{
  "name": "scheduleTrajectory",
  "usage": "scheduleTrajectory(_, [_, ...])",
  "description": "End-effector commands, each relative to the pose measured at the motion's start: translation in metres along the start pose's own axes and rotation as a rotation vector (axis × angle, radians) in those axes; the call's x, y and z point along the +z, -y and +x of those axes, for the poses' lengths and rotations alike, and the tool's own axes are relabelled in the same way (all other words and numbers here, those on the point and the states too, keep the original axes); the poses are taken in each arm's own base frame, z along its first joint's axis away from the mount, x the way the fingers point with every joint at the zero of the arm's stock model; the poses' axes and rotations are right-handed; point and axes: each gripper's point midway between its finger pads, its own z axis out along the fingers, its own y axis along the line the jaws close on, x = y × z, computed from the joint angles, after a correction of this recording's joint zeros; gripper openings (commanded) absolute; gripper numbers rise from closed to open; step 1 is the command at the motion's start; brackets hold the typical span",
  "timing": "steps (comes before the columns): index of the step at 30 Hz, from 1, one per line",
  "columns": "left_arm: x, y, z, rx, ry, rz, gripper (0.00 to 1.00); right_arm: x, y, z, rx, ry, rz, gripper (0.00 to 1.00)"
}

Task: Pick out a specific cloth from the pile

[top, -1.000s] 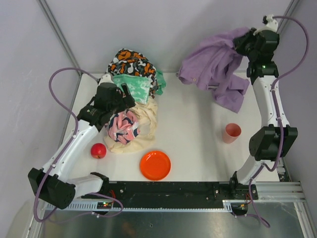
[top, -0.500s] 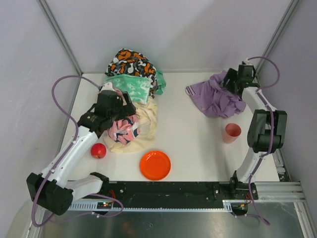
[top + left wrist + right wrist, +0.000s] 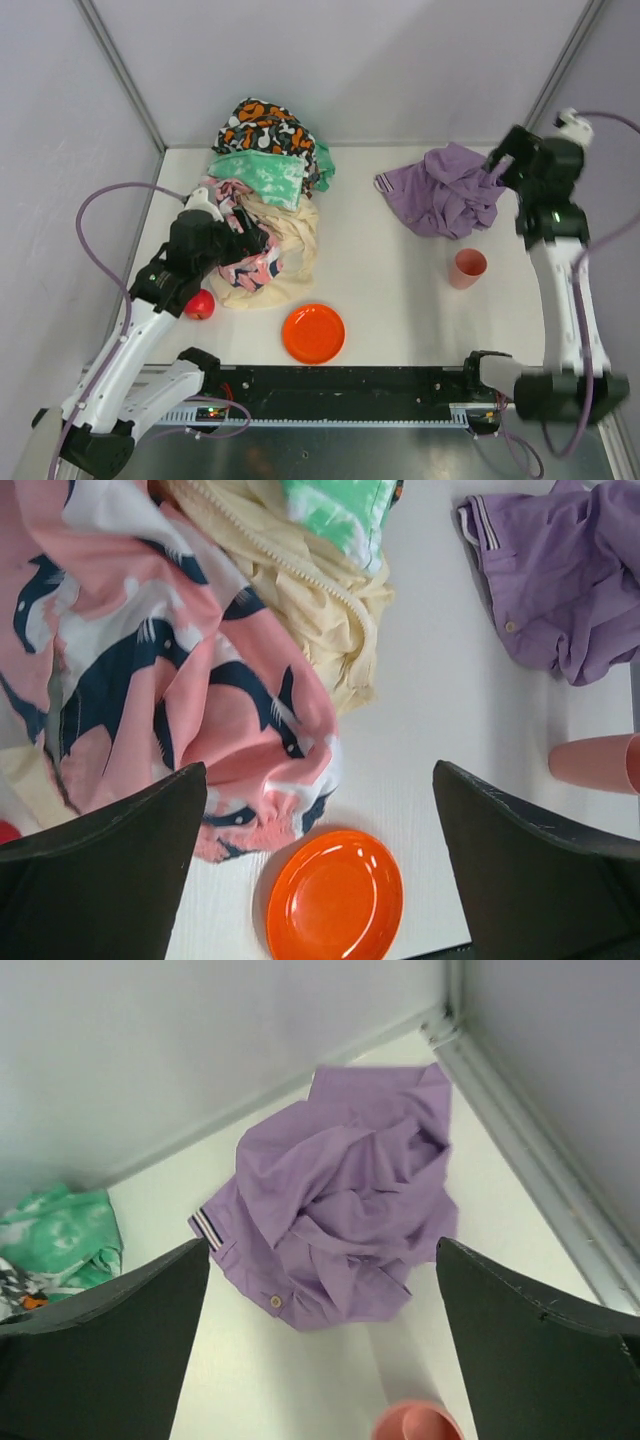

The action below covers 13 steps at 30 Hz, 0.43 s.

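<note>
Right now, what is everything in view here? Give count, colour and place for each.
the cloth: one, lilac-purple, crumpled on the table far right, apart from the pile
the pile: one heap, far left; black-orange-white, mint-green, cream and pink patterned fabrics
plate: one, orange, near edge, centre
cup: one, pink, just nearer than the cloth
round object: one, red, at the pile's left near side
left gripper: one, black fingers, open, at the pile's pink fabric
right gripper: one, black fingers, open, above the cloth, holding nothing
</note>
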Motion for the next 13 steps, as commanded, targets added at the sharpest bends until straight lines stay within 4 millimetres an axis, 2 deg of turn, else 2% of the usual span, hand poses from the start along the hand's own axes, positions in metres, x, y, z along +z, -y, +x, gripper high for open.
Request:
scheduleTrajectory(1, [-0.018, -0.008, 0.019, -0.016, -0.025, 0.013, 1.00, -0.049, 0.043, 0.032, 0.004, 0.024, 0.070, 0.99])
scheduleTrajectory(2, [-0.021, -0.010, 0.022, -0.021, -0.022, 0.016, 1.00, -0.055, 0.046, 0.049, 0.011, 0.006, 0.055, 0.99])
scheduleTrajectory(7, [-0.033, -0.021, 0.034, -0.036, -0.006, 0.022, 1.00, -0.096, 0.042, 0.093, 0.035, 0.041, -0.102, 0.99])
scheduleTrajectory(9, [-0.034, -0.025, 0.040, -0.046, -0.010, 0.017, 1.00, -0.107, 0.046, 0.098, 0.022, 0.086, -0.122, 1.00])
scheduleTrajectory(13, [-0.031, -0.033, 0.049, -0.057, -0.023, -0.006, 1.00, -0.125, 0.042, 0.093, 0.037, 0.182, -0.177, 0.99])
